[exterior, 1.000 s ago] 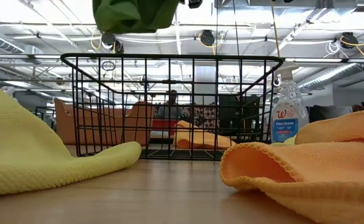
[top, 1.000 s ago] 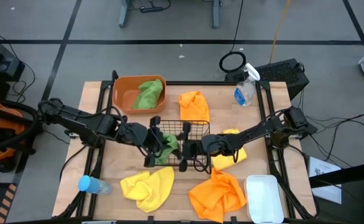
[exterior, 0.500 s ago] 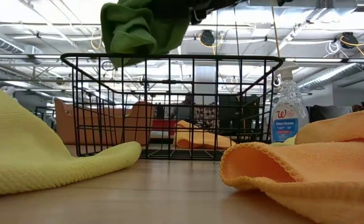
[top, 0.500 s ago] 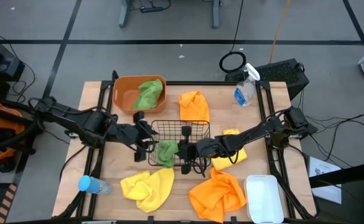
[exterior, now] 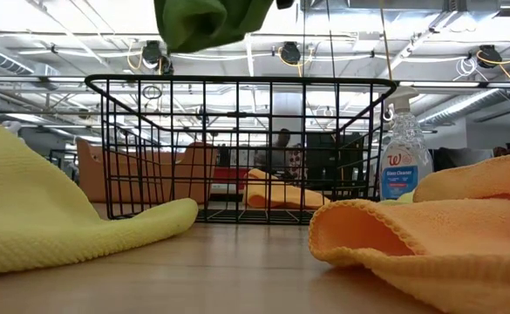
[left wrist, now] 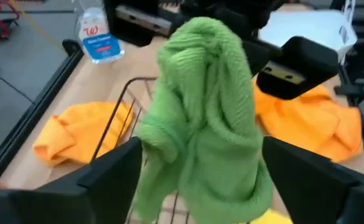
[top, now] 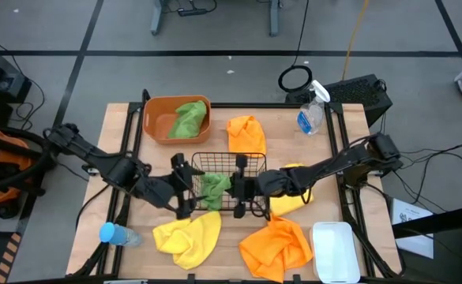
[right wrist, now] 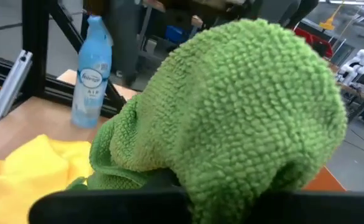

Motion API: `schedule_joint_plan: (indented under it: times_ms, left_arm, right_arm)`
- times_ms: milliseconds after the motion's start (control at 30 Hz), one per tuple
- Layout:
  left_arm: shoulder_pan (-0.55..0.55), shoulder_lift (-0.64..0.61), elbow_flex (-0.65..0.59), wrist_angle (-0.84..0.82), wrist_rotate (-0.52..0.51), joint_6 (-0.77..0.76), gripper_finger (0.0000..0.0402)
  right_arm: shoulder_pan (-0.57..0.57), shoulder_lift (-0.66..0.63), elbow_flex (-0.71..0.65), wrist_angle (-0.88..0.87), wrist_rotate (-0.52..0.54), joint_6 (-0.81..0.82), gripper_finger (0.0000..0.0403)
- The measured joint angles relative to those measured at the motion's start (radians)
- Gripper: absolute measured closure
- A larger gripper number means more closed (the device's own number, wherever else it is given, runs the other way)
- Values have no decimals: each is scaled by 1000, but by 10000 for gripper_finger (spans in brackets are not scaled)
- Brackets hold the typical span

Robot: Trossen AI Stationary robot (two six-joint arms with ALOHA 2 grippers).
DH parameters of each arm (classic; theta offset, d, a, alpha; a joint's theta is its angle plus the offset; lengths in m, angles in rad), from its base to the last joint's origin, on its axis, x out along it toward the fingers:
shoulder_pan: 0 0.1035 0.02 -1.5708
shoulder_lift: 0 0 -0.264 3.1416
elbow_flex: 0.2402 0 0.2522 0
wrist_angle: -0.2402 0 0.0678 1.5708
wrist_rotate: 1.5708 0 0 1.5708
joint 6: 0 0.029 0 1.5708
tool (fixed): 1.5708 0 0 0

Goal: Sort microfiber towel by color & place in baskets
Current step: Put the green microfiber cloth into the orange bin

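In the high view, a green towel (top: 213, 188) hangs above the black wire basket (top: 250, 162) at the middle of the frame, pinched in the closed jaws of the right gripper (top: 236, 192), whose arm reaches in from the right edge. The left gripper (top: 182, 183) sits just left of the basket, near the towel but apart from it; its jaws stand wide open and hold nothing, and in the left wrist view its two dark fingers (left wrist: 110, 177) spread on either side of the hanging green cloth. In the low view the green towel shows at the top centre of the frame, clear above the basket's rim.

A second green towel (top: 188, 118) lies inside the orange tub (top: 155, 118) at the upper left of the surface. An orange towel (top: 246, 134) lies just above the basket in the frame, and another orange towel (top: 276, 246) is bunched at the lower centre-right. One yellow towel (top: 188, 237) is spread at the lower centre-left; another yellow towel (top: 292, 197) lies to the right of the basket, partly under the right arm. The white bin (top: 335, 251) stands at the lower right corner of the surface.

A clear spray bottle (top: 310, 114) stands at the upper right, and a blue-capped bottle (top: 117, 234) stands at the lower left.
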Motion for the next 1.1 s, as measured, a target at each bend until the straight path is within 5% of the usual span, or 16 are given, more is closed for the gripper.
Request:
schedule_joint_plan:
  times_ms: [233, 467, 633, 900, 1100]
  left_arm:
    - [3, 87, 0, 108, -117, -1, 10]
    - [39, 111, -1, 49, -115, -29, 17]
    - [51, 111, -1, 42, -31, 1, 98]
    - [50, 111, -1, 39, 6, 39, 331]
    - [51, 111, -3, 34, 16, 57, 348]
  right_arm:
    - [1, -7, 0, -5, 0, -3, 383]
    - [1, -7, 0, -13, 1, -10, 383]
    - [1, -7, 0, -26, -5, -14, 383]
    - [0, -7, 0, -36, -46, 15, 377]
    - [0, -8, 0, -68, -39, 72, 327]
